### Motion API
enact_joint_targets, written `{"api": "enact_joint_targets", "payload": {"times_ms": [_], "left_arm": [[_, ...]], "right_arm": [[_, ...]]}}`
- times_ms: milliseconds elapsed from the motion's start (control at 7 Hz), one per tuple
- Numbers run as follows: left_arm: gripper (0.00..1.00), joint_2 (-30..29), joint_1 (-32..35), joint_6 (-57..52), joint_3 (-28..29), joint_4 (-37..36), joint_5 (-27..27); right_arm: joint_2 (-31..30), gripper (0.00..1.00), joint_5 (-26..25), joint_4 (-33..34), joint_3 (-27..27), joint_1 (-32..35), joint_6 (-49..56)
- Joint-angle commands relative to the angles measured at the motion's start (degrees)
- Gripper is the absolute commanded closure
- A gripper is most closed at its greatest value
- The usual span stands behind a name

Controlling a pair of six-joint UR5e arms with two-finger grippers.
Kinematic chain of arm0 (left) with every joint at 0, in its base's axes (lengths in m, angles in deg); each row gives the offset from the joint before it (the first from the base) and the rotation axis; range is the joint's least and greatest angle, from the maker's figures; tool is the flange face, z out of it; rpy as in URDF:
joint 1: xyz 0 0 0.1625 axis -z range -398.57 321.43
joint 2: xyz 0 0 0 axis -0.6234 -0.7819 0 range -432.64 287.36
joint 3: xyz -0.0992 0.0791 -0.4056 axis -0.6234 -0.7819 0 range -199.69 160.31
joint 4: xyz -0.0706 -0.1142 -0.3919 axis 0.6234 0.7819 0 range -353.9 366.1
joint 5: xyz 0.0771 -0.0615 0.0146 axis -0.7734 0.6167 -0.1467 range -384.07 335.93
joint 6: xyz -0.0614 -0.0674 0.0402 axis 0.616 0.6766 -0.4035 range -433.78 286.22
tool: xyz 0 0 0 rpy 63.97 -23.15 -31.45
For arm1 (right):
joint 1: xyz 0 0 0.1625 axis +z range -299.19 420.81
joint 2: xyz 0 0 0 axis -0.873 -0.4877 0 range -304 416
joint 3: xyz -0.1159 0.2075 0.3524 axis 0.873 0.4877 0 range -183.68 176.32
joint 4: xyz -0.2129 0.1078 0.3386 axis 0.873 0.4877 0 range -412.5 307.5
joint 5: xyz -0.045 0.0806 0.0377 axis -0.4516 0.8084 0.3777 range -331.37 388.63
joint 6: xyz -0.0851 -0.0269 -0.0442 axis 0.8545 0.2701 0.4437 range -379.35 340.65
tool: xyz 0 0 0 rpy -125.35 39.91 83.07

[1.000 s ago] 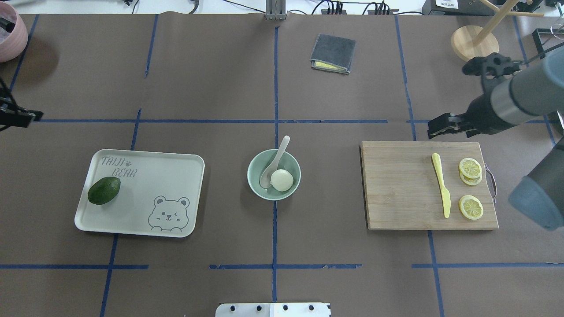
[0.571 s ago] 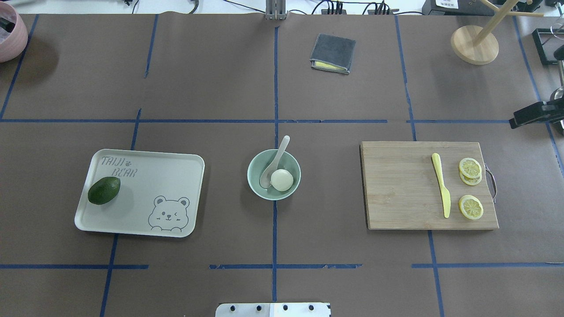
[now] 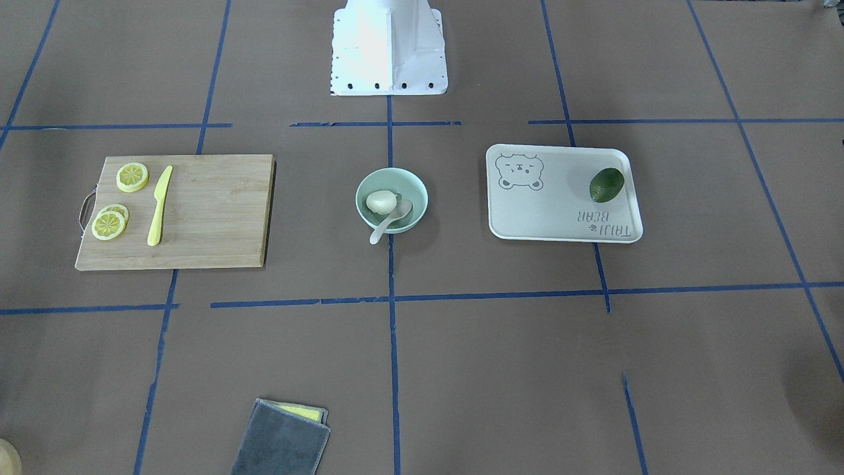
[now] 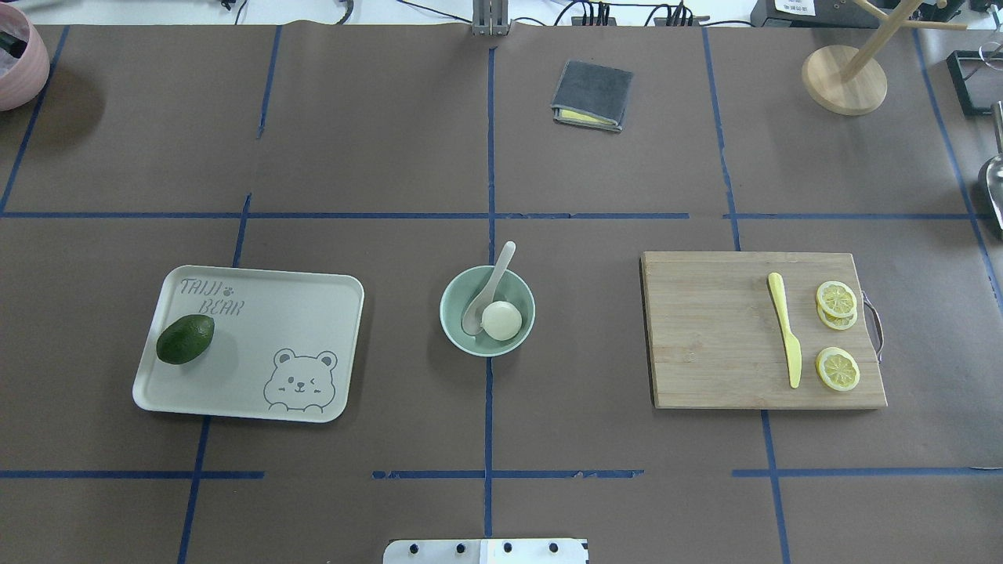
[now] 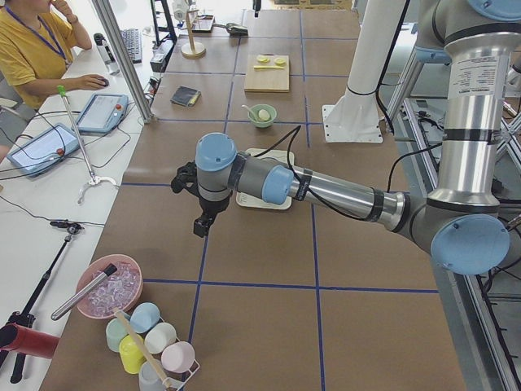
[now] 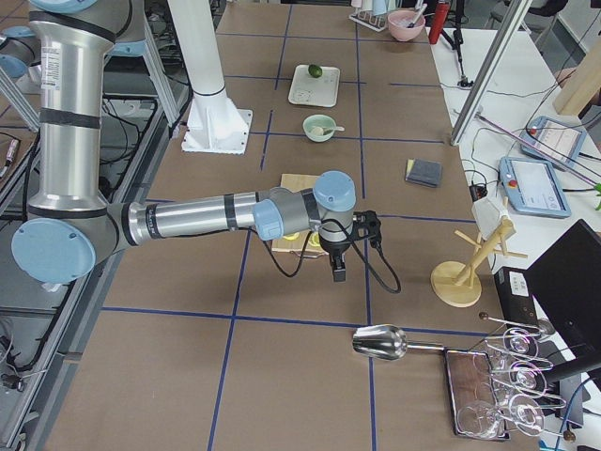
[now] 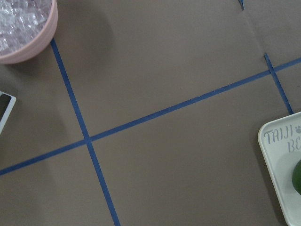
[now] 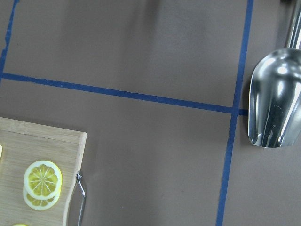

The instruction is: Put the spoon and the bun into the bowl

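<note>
The pale mint-green bowl (image 4: 448,313) stands at the table's middle. The white bun (image 4: 501,319) lies inside it. The cream spoon (image 4: 494,278) has its scoop in the bowl and its handle leaning over the far rim. All three also show in the front view: the bowl (image 3: 415,191), the bun (image 3: 381,201) and the spoon (image 3: 382,227). My left gripper (image 5: 201,224) shows only in the left side view, far from the bowl. My right gripper (image 6: 339,272) shows in both side views, beyond the cutting board. Both are open.
An off-white bear tray (image 4: 298,313) with an avocado (image 4: 185,338) lies left of the bowl. A wooden cutting board (image 4: 705,329) with a yellow knife (image 4: 785,329) and lemon slices (image 4: 836,299) lies right. A grey cloth (image 4: 592,95), wooden stand (image 4: 843,77), pink ice bowl (image 4: 16,55) and metal scoop (image 8: 275,96) sit further out.
Both arms have pulled out of the overhead view, the right one to the right edge, the left one to the left. The bowl, spoon and bun have not moved.
</note>
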Motion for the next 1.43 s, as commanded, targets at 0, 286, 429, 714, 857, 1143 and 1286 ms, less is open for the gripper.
{"api": "enact_joint_targets", "payload": {"times_ms": [0,286,429,714,857,1143,1286], "left_arm": [[0.00,1.65,0.27,-0.04,-0.91,1.26,-5.64],[0.00,1.39,0.09,0.05,2.05,1.35,-10.70],[0.00,0.43,0.09,0.13,2.85,0.39,-10.78],[0.00,-1.58,-0.08,0.04,2.85,-2.25,-11.05],[0.00,-1.25,-0.08,0.04,3.12,-2.25,-11.22],[0.00,-1.68,-0.08,0.04,3.21,-8.00,-10.88],[0.00,-2.21,-0.08,0.04,3.38,-11.45,-10.79]], "right_arm": [[-0.41,0.00,2.62,-0.15,0.92,1.53,0.74],[0.47,0.00,1.13,-0.32,0.83,1.44,0.04],[0.39,0.00,-1.31,-0.32,0.74,1.44,0.65],[0.30,0.00,-4.77,0.29,0.92,-0.48,4.14],[0.47,0.00,-2.94,2.47,0.66,-0.75,4.43],[0.47,0.00,-1.34,3.71,1.35,-3.47,4.61],[1.69,0.00,0.49,7.03,1.18,-3.48,5.22]]}}
